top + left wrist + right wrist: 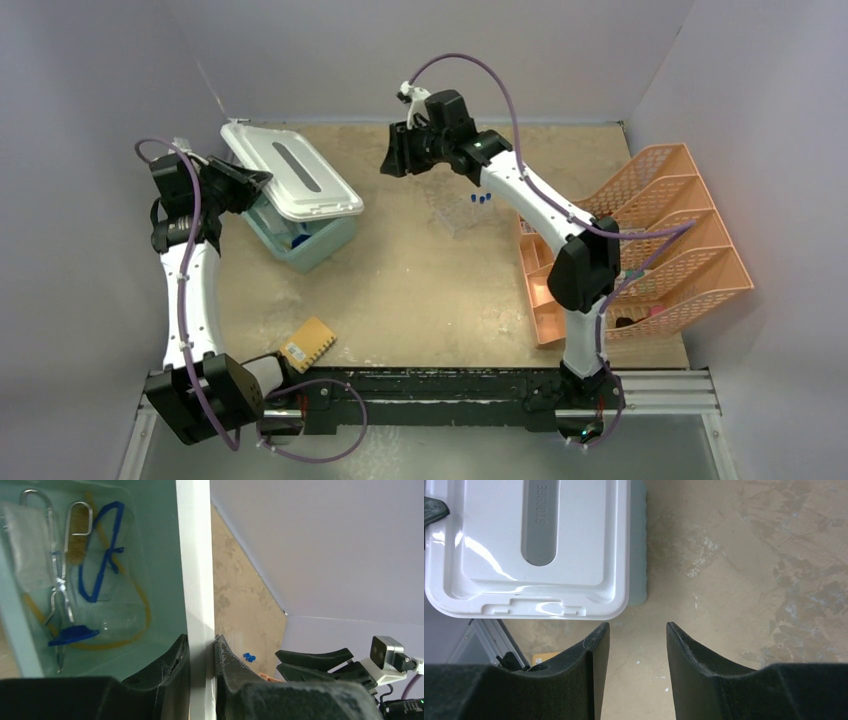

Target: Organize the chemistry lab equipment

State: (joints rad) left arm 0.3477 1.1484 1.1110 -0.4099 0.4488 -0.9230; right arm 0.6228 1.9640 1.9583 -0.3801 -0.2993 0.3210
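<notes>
My left gripper [252, 184] [201, 643] is shut on the edge of the white lid [293, 173] [195, 555] and holds it tilted over the teal storage box [312, 243]. Inside the box lie the metal tongs [58, 582], bristle brush [76, 535], blue-rimmed safety glasses [102, 555], tan tubing [143, 605] and white packet [24, 545]. My right gripper [391, 160] [638, 628] is open and empty above the table, right of the lid [534, 540]. The clear tube rack [460, 212] with blue-capped test tubes [482, 198] stands at mid-table.
A peach compartment organiser [650, 240] stands along the right side. A yellow-orange spiral notebook [308, 343] lies near the front left, by the left arm's base. Grey walls close in the table on three sides.
</notes>
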